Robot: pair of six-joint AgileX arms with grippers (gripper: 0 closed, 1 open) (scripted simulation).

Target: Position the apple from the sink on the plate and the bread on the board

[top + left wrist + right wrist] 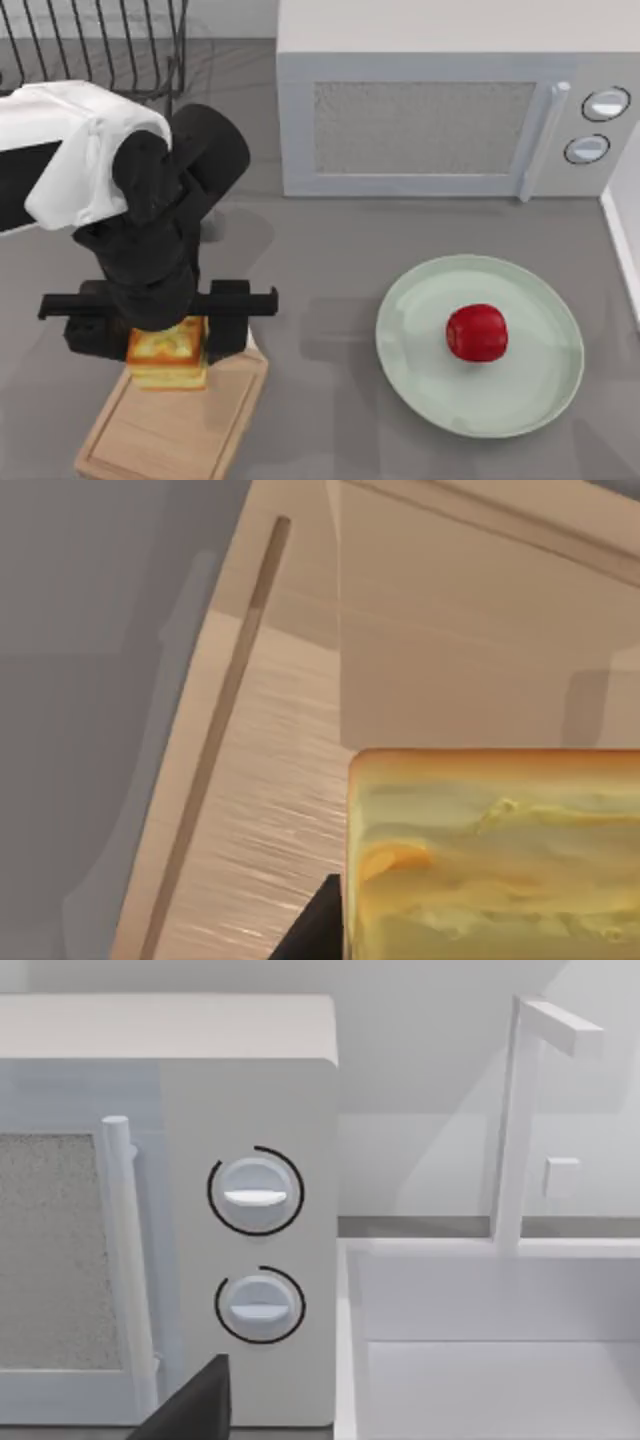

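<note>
Left hand [168, 325] grasping bread [168, 355] over board [170, 430] at desk's front left edge, apple [477, 332] on plate [420, 375].

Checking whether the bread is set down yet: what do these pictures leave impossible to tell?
- Top view: left gripper covers the bread, hiding its contact with the board.
- Left wrist view: bread cut off by the edge; its underside is hidden.
- Board's handle end: hidden under the gripper.
</note>
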